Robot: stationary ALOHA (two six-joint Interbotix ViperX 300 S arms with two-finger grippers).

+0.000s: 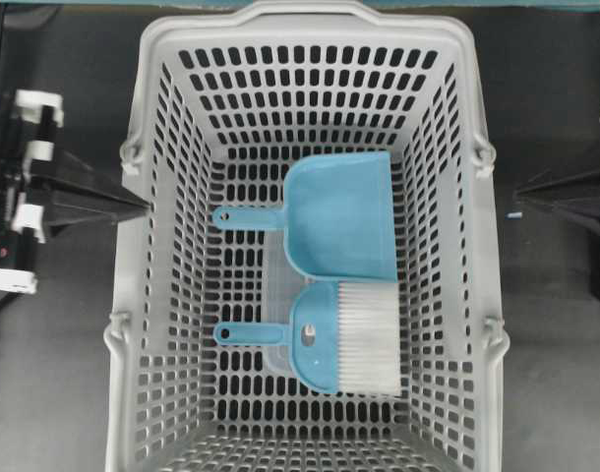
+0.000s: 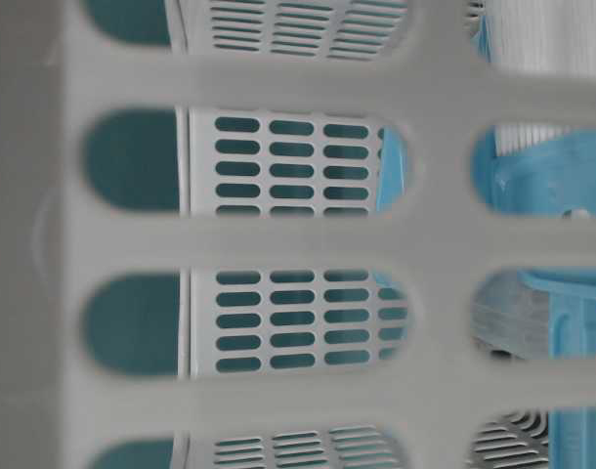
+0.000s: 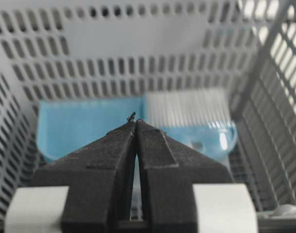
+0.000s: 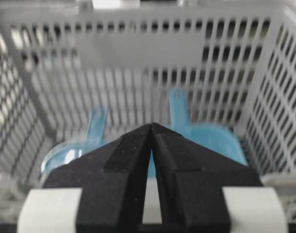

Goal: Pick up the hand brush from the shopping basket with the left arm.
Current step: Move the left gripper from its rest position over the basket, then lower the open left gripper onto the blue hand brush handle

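Observation:
The shopping basket [image 1: 162,295] fills the middle of the overhead view. The hand brush [image 1: 315,334] lies flat on its floor, thin handle pointing left, white bristles [image 1: 369,339] to the right. It also shows in the left wrist view [image 3: 211,138], the right wrist view [image 4: 65,155] and the table-level view [image 2: 542,176]. My left gripper [image 1: 141,206] is shut and empty, just outside the basket's left wall [image 3: 136,122]. My right gripper [image 1: 521,195] is shut and empty outside the right wall [image 4: 152,126]. Neither touches the brush.
A teal-blue flat dustpan [image 1: 339,216] lies in the basket just behind the brush, handle also pointing left, its edge against the bristles [image 3: 85,128] [image 4: 211,141]. The tall slotted walls and hinged handles [image 1: 482,157] ring both items. Dark table lies on both sides.

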